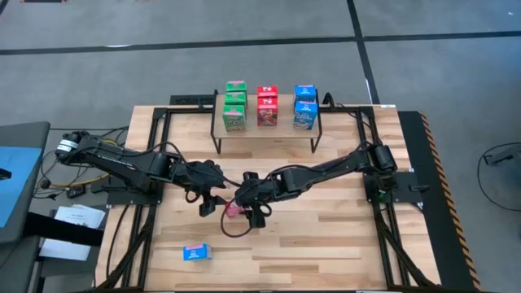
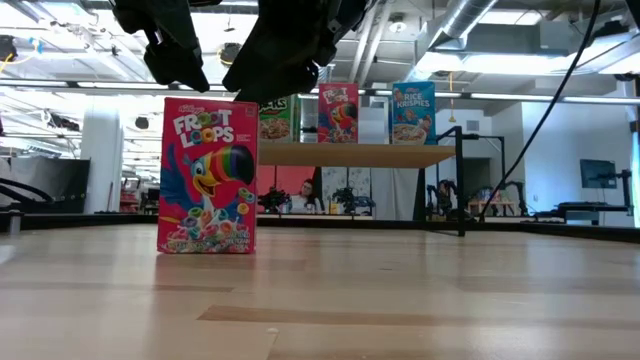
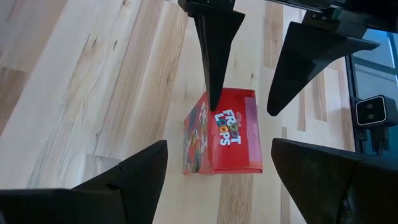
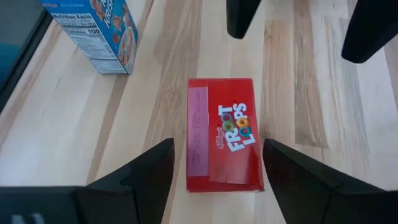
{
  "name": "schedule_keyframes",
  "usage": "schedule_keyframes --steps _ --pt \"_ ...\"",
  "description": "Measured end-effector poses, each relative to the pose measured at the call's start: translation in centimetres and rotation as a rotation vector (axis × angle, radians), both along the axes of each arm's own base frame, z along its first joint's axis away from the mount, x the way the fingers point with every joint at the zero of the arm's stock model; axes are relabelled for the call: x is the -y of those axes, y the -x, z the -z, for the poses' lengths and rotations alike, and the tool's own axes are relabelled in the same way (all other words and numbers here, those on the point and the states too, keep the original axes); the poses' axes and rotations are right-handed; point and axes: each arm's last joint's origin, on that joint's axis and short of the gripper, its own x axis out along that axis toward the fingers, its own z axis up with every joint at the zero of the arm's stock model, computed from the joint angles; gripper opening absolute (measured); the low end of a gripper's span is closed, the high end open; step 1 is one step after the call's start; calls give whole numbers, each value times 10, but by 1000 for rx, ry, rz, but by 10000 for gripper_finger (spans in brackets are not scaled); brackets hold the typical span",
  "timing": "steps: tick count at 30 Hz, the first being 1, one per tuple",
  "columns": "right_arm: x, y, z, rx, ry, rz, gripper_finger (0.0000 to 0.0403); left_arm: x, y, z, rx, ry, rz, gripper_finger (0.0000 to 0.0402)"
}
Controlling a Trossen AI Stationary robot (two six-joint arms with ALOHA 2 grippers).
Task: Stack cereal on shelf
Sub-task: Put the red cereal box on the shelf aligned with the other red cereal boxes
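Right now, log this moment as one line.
red box: upright on table, free | left gripper: open above it | right gripper: open above it | blue box: upright at front | shelf: holds boxes

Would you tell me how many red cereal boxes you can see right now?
3: two one behind the other on the shelf at its middle, one upright on the table beneath both grippers. Others may be hidden.

A slatted light-wood tabletop (image 1: 326, 228) carries a low shelf (image 1: 266, 130) on thin black legs at its far edge. On the shelf stand green, red and blue cereal boxes (image 1: 266, 107). On the tabletop itself, a red Froot Loops box (image 2: 209, 175) stands upright mid-table, and a blue box (image 1: 196, 253) stands near the front edge
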Motion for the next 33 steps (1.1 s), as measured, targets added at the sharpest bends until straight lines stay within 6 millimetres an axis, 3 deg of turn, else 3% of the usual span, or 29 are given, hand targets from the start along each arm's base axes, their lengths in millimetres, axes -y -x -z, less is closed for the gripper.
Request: schedule_keyframes --steps 13,24,33 --pt "3 -2 -2 26 5 -8 274 0 0 0 0 0 0 275" --pt "5 -2 -1 18 -11 11 394 0 0 0 0 0 0 275" --pt "5 -1 0 -4 -16 19 387 0 0 0 0 1 0 275"
